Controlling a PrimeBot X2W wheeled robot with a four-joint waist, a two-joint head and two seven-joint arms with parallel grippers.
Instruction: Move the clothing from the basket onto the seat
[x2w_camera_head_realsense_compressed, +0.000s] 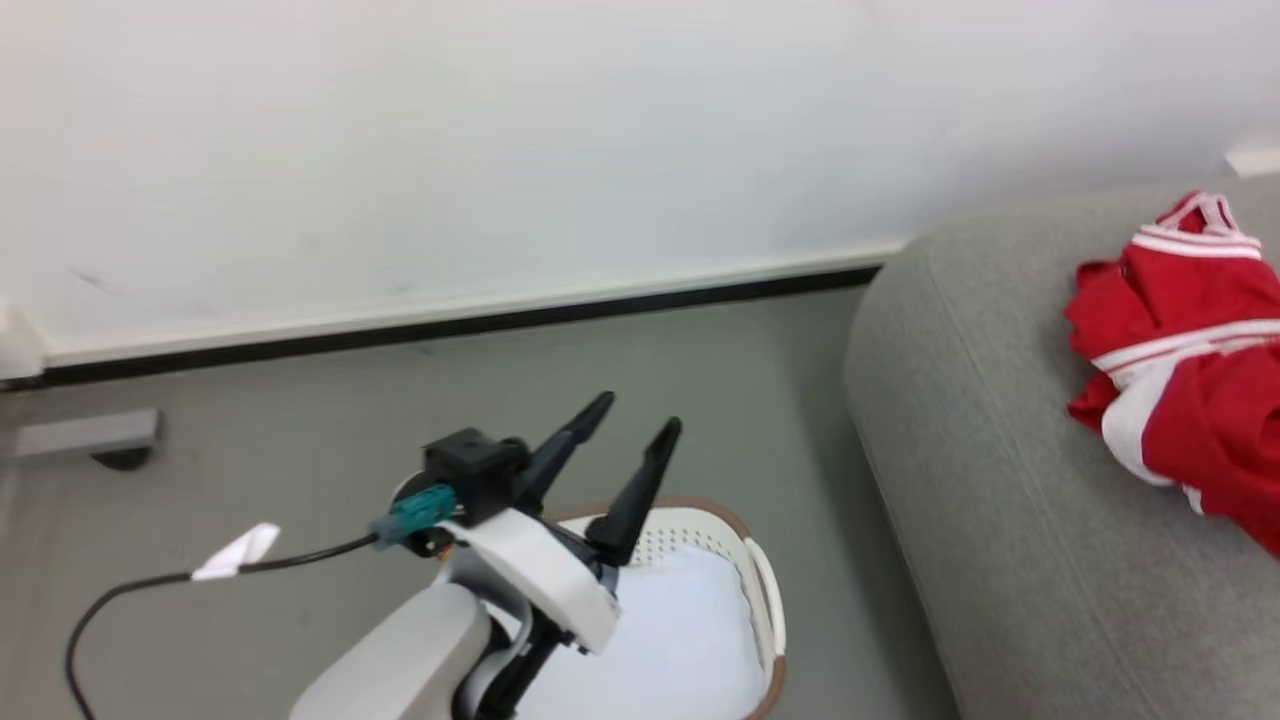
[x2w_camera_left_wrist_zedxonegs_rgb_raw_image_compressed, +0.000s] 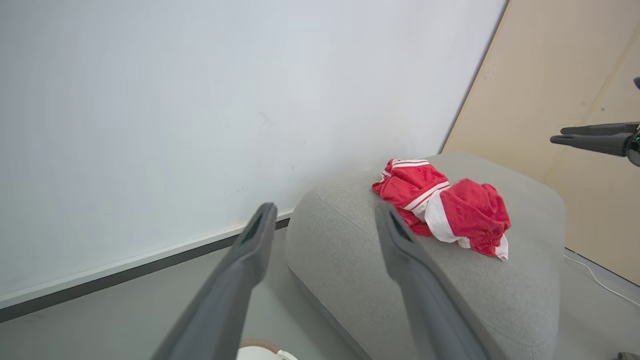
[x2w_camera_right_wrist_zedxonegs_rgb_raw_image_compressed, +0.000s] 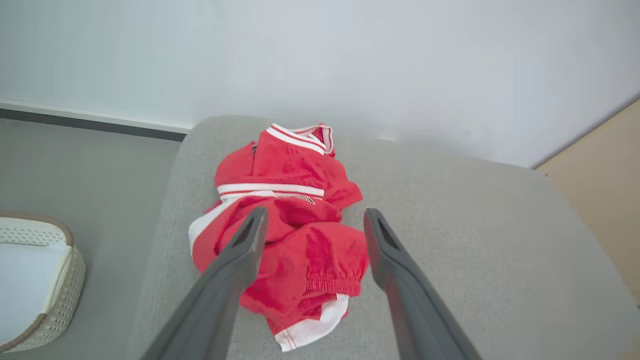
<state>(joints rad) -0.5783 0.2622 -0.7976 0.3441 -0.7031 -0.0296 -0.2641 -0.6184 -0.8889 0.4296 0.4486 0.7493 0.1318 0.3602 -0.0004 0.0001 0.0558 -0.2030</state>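
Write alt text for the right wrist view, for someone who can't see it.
A heap of red-and-white clothing lies on the grey seat, framed between the open fingers of the right end effector. At the left edge, the cream basket stands on the floor, its pale liner pad showing.

Left gripper (x2w_camera_left_wrist_zedxonegs_rgb_raw_image_compressed: 325, 210): two dark jaws rise from the bottom edge, spread wide, nothing between them.
Seat (x2w_camera_left_wrist_zedxonegs_rgb_raw_image_compressed: 505, 295): grey, rounded, beyond the jaws; its far left corner lies between them.
Clothing (x2w_camera_left_wrist_zedxonegs_rgb_raw_image_compressed: 442, 205): crumpled red-and-white heap on the seat's top, toward its far edge by the wall, apart from both jaws.
Basket (x2w_camera_left_wrist_zedxonegs_rgb_raw_image_compressed: 256, 344): a sliver of brown rim at the bottom edge, below the jaws.
Right gripper (x2w_camera_left_wrist_zedxonegs_rgb_raw_image_compressed: 557, 136): at the right edge, side-on, well above the seat.
Wall (x2w_camera_left_wrist_zedxonegs_rgb_raw_image_compressed: 200, 100): white, dark baseboard.
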